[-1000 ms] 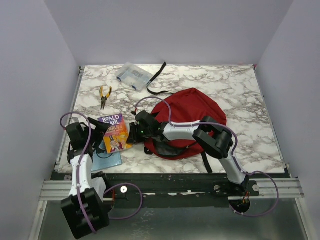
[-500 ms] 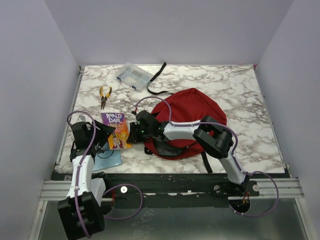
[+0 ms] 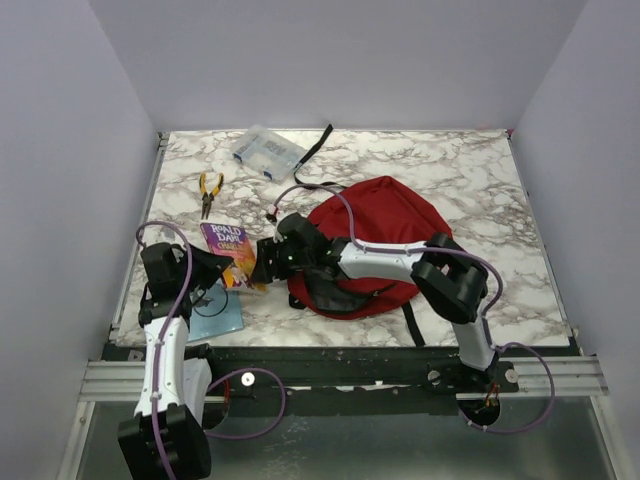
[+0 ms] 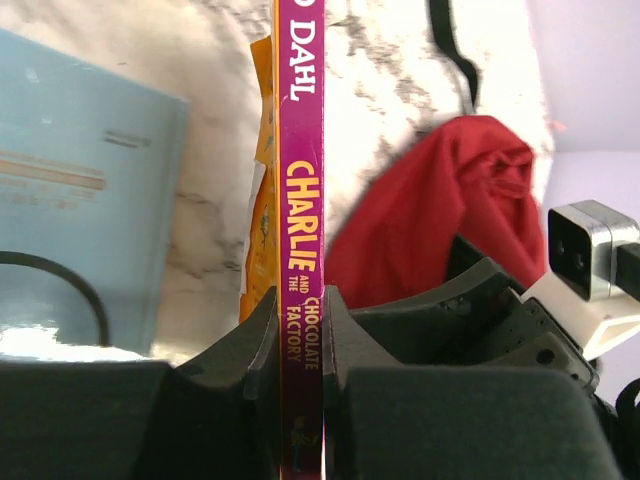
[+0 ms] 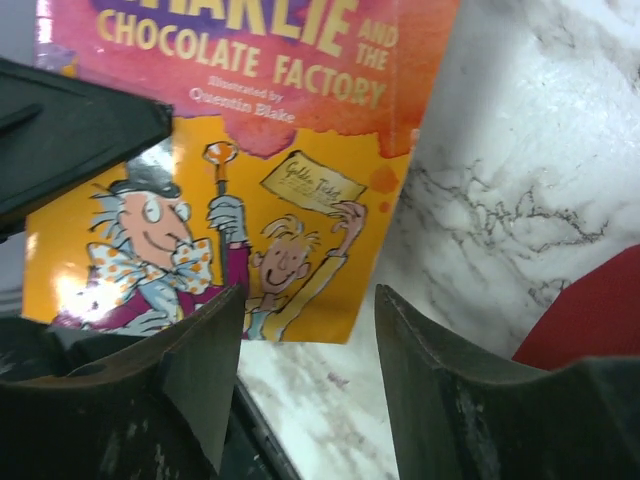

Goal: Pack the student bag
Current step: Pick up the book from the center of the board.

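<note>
Student bag (image 3: 385, 225) lies mid-table, just right of both grippers, so the carry is short. I can't tell if the zip is open. Your left gripper (image 4: 301, 335) is clamped tight on the spine of the Charlie and the Chocolate Factory paperback (image 4: 300, 200), likely so it goes in edge-first. The right gripper (image 5: 310, 300) faces the cover with its jaws apart and nothing held, probably there to steady it.

pliers (image 3: 209, 191) — far left | clear box (image 3: 266, 153) — far edge | blue booklet (image 3: 225, 318)
</note>
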`<move>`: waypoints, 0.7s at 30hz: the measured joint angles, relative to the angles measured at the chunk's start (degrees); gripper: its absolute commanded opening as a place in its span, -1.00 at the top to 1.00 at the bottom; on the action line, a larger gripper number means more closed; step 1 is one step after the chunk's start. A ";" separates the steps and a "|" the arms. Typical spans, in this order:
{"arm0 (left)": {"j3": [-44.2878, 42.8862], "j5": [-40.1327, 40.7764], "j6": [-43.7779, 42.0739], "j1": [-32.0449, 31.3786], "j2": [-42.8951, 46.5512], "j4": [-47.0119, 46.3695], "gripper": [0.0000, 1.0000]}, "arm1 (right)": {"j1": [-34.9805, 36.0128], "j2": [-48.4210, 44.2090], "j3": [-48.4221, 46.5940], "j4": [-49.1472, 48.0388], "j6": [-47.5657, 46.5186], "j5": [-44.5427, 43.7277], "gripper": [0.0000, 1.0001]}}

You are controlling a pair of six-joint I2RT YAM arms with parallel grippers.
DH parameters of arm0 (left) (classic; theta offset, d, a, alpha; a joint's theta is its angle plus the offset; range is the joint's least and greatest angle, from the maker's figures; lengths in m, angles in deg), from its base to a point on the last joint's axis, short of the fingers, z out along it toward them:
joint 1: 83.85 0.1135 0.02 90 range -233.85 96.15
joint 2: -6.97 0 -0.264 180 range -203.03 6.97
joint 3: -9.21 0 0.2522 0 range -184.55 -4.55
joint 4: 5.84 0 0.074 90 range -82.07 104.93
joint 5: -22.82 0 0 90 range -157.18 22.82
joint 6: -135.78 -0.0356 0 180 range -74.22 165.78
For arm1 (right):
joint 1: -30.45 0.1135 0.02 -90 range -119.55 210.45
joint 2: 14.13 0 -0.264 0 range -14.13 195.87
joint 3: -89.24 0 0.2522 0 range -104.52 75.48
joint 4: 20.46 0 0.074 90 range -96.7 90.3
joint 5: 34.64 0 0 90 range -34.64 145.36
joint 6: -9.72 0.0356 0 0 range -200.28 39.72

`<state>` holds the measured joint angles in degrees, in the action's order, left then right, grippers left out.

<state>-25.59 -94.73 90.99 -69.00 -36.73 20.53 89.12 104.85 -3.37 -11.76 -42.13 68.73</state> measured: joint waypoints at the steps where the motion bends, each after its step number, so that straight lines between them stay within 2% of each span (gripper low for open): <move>1: -0.63 -0.63 0.46 0.02 0.92 0.46 1.00 | 0.09 -1.73 0.48 0.35 0.00 0.04 -0.33; 8: -6.03 -6.01 8.33 0.00 7.80 -1.25 1.00 | 0.20 -15.23 5.14 -0.13 3.69 -0.07 -0.68; 11: -6.45 -8.74 15.54 0.00 9.77 -8.00 1.00 | 0.24 -21.99 10.32 -4.48 8.31 -0.28 -0.76; 13: -6.23 -10.14 20.79 -0.09 9.79 -13.18 1.00 | 0.24 -26.49 15.26 -9.09 12.26 -0.50 -0.90; 15: -5.64 -11.02 26.60 -0.31 9.60 -19.30 1.00 | 0.26 -30.62 20.41 -13.88 17.29 -1.11 -0.91; 21: -4.42 -10.64 37.07 -2.97 8.94 -29.33 1.00 | 0.26 -33.27 26.73 -25.62 28.57 -2.54 -0.98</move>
<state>-30.00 -105.37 128.06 -71.97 -27.79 -8.81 89.39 71.58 23.37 -37.37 -13.56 66.19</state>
